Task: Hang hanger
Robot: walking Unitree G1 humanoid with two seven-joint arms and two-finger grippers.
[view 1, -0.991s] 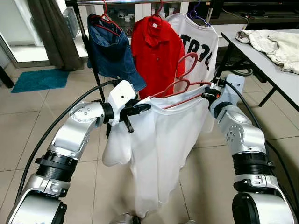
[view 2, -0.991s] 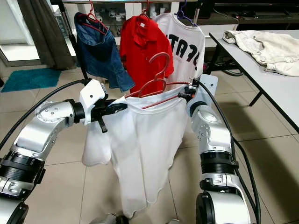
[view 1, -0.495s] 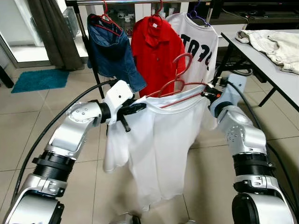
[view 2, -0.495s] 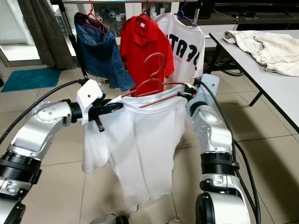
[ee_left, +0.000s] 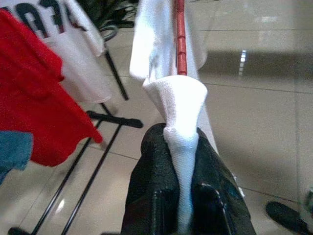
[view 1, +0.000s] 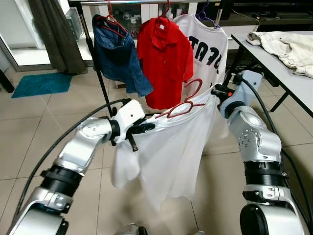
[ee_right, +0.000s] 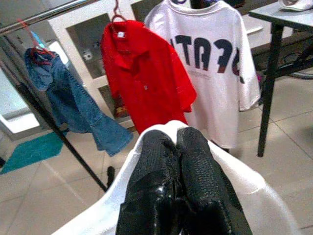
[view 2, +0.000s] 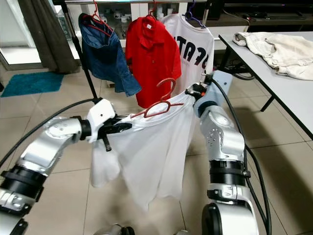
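You've got the white t-shirt (view 1: 168,147) on its red hanger (view 1: 183,102) stretched between both arms, out in front of the clothes rack (view 1: 146,2). The left claw (ee_left: 182,147) is pinching a bunched fold of the shirt's shoulder, with the hanger's red arm running straight away from it. The right claw (ee_right: 177,161) has its fingers pressed together with white fabric around them, so it looks clamped on the other shoulder.

The hanger's long axis runs claw to claw, tilted, with the right end higher and closer to the rack. Its hook (view 1: 194,84) points up, but it sits well below the rail and short of it.

That's the bit your next move turns on, I'd say: the rail is up and forward from the hook. The right arm is nearer, just beside the white printed shirt (view 1: 208,41). The red polo (view 1: 164,54) and denim jacket (view 1: 117,54) hang left of it. A cream garment (view 1: 288,46) lies on the tabletop (view 1: 274,68) to the right.
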